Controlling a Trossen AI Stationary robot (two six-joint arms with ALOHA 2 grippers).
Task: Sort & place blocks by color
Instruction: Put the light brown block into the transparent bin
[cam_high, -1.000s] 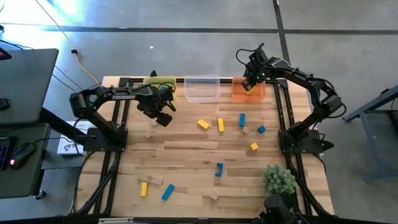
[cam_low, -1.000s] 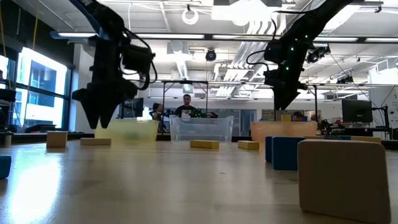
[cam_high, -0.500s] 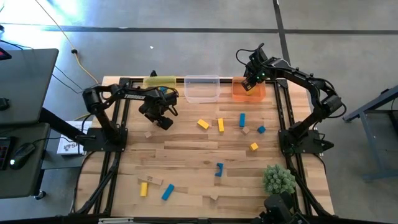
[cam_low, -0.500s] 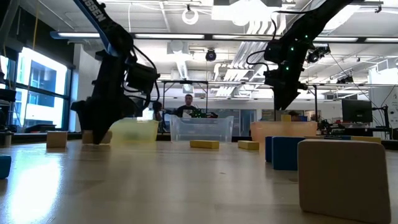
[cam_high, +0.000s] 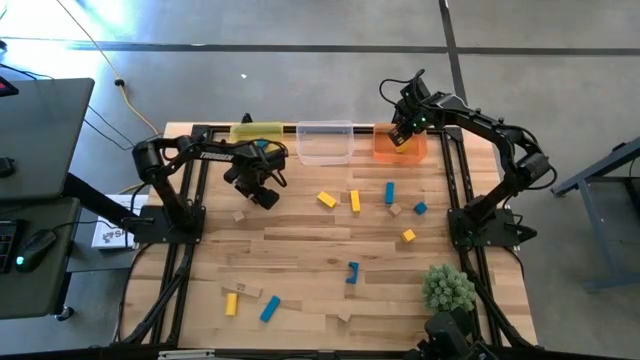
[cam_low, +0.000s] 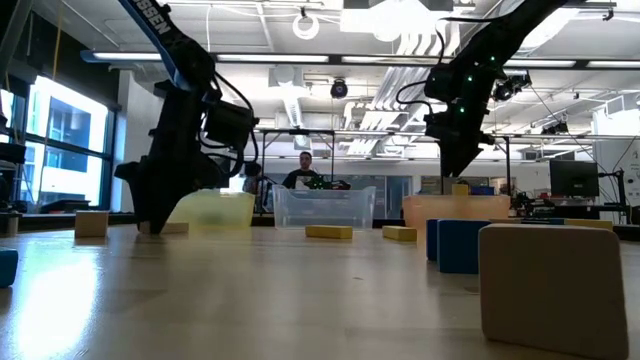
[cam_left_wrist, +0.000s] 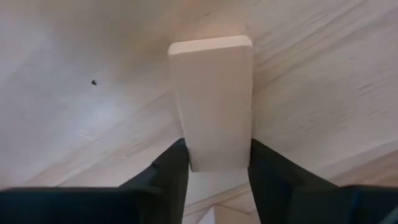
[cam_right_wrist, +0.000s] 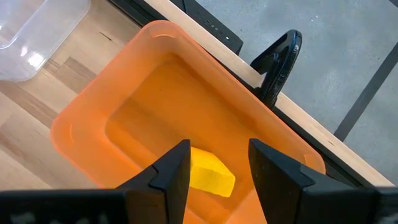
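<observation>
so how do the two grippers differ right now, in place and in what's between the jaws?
The left gripper is down at the table with its jaws against the sides of a tan bar lying flat; the right gripper hangs above the orange bin, its jaws empty and a yellow block lying in the bin below. The left works near the yellow bin, the right at the far right corner. Only the left has a block between the jaws.

Right gripper (cam_right_wrist: 219, 163) above orange bin (cam_right_wrist: 124, 112), fingers (cam_right_wrist: 173, 169) apart and empty; yellow block (cam_right_wrist: 210, 175) in the bin below. Clear bin (cam_right_wrist: 31, 37) corner beside it on wooden table (cam_right_wrist: 37, 137)
</observation>
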